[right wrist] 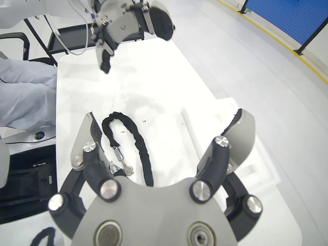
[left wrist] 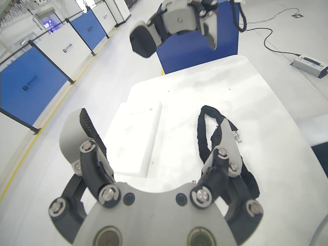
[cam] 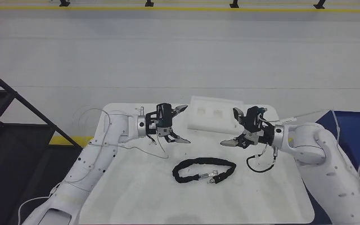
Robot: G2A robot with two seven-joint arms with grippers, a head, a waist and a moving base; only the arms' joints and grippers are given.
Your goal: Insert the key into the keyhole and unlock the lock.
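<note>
Black lock (right wrist: 142, 147) (silver key (right wrist: 127, 170)) on white table (cam: 140, 191).

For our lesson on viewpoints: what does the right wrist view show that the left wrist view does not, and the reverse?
Right wrist view: the key, on the table beside the metal ends of the chain lock.
Left wrist view: a blue cabinet beyond the table's end, and a grey box with a cable on the floor.
Both: the chain lock, the table, the white foam tray, and the left gripper and right gripper, fingers open.
</note>
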